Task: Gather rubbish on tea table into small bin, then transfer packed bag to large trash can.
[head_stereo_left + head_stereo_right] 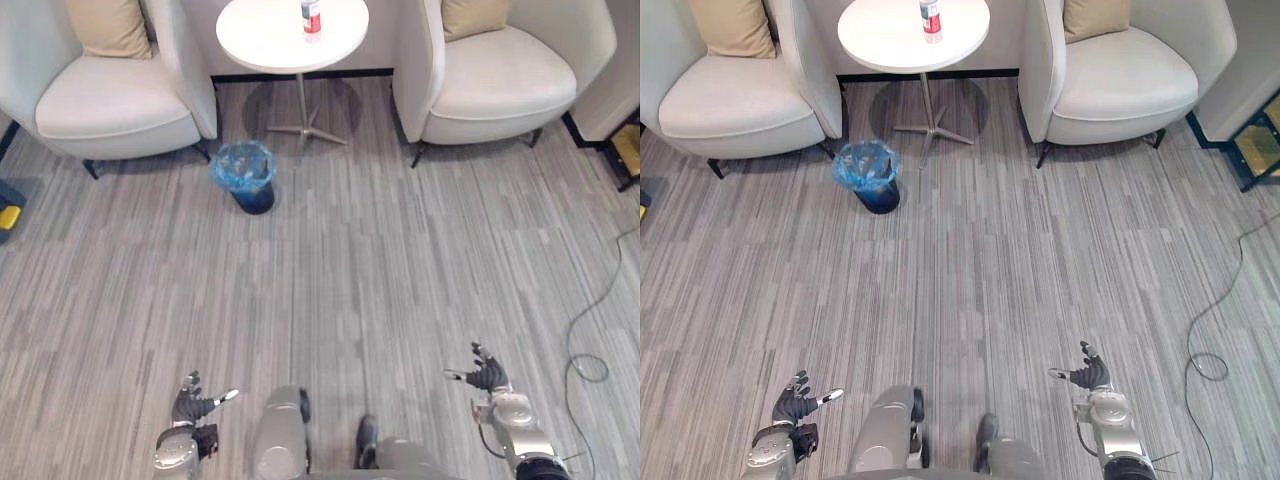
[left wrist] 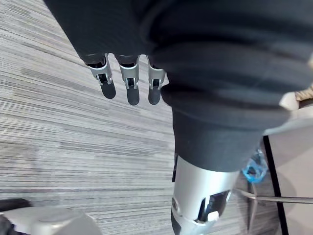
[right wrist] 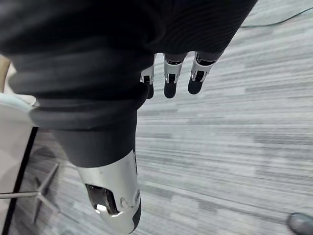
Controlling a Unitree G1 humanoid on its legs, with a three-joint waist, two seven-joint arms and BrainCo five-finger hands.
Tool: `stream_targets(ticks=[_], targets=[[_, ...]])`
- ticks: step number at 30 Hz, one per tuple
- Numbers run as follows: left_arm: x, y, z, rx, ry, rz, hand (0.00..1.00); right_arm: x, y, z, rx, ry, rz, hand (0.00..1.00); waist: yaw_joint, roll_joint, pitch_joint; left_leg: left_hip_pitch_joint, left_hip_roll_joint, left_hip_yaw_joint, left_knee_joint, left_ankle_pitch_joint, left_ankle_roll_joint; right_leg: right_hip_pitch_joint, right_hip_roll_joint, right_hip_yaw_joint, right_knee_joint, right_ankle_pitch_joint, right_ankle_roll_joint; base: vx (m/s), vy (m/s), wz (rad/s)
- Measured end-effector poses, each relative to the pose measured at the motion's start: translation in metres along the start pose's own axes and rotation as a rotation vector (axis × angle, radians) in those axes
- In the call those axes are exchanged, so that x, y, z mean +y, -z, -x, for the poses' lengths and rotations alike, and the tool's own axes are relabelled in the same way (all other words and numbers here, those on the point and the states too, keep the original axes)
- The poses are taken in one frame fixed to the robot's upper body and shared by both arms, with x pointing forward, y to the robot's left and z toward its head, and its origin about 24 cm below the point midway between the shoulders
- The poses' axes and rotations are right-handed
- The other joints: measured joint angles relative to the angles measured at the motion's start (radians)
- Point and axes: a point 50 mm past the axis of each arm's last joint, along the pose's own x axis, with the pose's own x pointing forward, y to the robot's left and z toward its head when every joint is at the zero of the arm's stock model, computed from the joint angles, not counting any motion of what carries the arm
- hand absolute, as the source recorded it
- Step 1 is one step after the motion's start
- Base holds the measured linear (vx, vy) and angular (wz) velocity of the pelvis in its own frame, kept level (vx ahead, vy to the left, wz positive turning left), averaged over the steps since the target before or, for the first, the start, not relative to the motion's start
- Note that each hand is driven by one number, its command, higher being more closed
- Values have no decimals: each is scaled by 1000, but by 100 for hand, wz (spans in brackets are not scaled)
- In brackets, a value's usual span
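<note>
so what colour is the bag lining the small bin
Blue: the bag is blue over a dark small bin. It shows best in the left eye view.

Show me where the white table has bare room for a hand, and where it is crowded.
The table top is bare left of and in front of the can. Tight spot: the bin, between the left armchair and the table's foot.

Striped floor lay open from the left hand and the right hand up to the tea table — a straight way forward. The left armchair and the right armchair flanked the table closely, and the small bin stood near its base, just beside the left armchair's front corner.
</note>
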Motion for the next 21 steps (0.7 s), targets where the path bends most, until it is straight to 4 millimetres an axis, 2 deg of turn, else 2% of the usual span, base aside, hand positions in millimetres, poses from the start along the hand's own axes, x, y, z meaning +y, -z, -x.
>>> stream_targets(ticks=[1,2,3,4,5,6,7,8,9,11,12,13,14,15,16,17,18,19,20,21], targets=[[2,2,0,14,-5,-4,0,7,1,0,3,-12,-19,0,3,-31,-21,-3,-17,25,86,10,83,-11,-43,16,110,-25,15,771,297,-38],[0,0,-1,10,2,-4,0,9,0,1,1,-14,-27,0,1,-45,-29,3,-28,35,103,-22,99,-48,-64,20,203,-23,19,798,307,-22],[-6,-5,-3,-4,21,-9,0,12,1,1,4,-21,-36,0,-2,-63,-30,44,-47,47,136,-94,111,-151,-99,41,476,31,95,767,336,-9],[-7,-10,-6,-19,29,-14,0,17,3,2,8,-31,-44,0,-13,-75,-27,115,-68,55,162,-161,125,-256,-128,75,767,180,146,911,384,-5],[-8,-13,-7,-26,29,-14,0,20,4,3,11,-39,-46,0,-26,-80,-29,179,-87,57,169,-205,125,-328,-150,83,985,229,138,735,296,12],[-9,-14,-8,-30,30,-12,0,22,4,3,12,-42,-49,0,-37,-78,-28,232,-95,57,162,-228,126,-368,-161,78,1084,230,133,566,183,20],[-11,-17,-9,-42,30,-6,0,26,4,4,8,-57,-39,0,-58,-69,-25,337,-105,48,119,-251,128,-438,-169,42,1167,198,82,682,212,24],[-11,-21,-10,-52,29,-3,0,30,3,5,-3,-72,-29,0,-70,-58,-28,427,-108,32,50,-254,128,-510,-161,-8,1134,165,39,667,194,23],[-11,-23,-11,-60,28,-1,0,31,4,5,-7,-72,-26,0,-78,-55,-30,467,-108,21,15,-254,128,-548,-154,-35,1089,153,33,647,150,46],[-12,-29,-15,-83,28,3,0,28,11,8,7,-66,-27,0,-120,-57,-29,574,-120,-50,-78,-259,118,-649,-140,-120,802,137,48,770,72,85],[-12,-30,-15,-83,28,5,0,27,16,10,24,-63,-28,0,-126,-62,-26,598,-127,-71,-91,-262,114,-665,-130,-118,714,141,54,654,-10,94],[-12,-28,-15,-76,23,9,0,26,25,13,55,-63,-25,0,-139,-66,-26,630,-130,-98,-103,-273,97,-670,-111,-98,558,166,66,697,-113,112],[-6,-25,-15,-64,7,12,0,26,39,17,116,-67,-22,0,-155,-86,-31,675,-136,-154,-108,-295,61,-655,-73,-27,286,269,81,700,-144,111],[-4,-23,-15,-57,-2,11,0,26,44,18,142,-66,-21,0,-158,-97,-34,688,-140,-176,-107,-307,44,-656,-61,-3,221,314,75,855,-232,122],[1,-19,-14,-37,-16,12,0,23,48,19,166,-54,-24,0,-167,-121,-43,730,-142,-225,-96,-335,25,-658,-40,47,204,452,15,705,-225,78],[-6,-12,-14,-2,-3,32,0,12,47,17,168,-20,-30,0,-162,-61,-47,729,-99,-263,-54,-334,1,-664,-13,17,278,425,-17,701,-224,70],[-7,-12,-14,2,-1,35,0,10,43,15,153,-13,-38,0,-163,-53,-51,703,-91,-275,-9,-314,-24,-664,-12,2,291,395,-15,651,-202,36],[-9,-11,-14,3,-3,44,0,11,33,10,124,-13,-44,0,-160,-49,-50,640,-92,-276,117,-240,-43,-655,-8,-11,306,352,-25,493,-176,26],[-10,-10,-14,7,-2,50,0,12,28,9,108,-16,-47,0,-161,-46,-47,591,-89,-265,217,-184,-52,-636,-8,-13,301,335,-32,599,-196,24],[-15,-8,-12,13,9,62,0,12,22,8,82,-15,-54,0,-150,-36,-38,488,-56,-230,430,-72,-60,-571,-6,-20,265,314,-41,560,-157,10]])
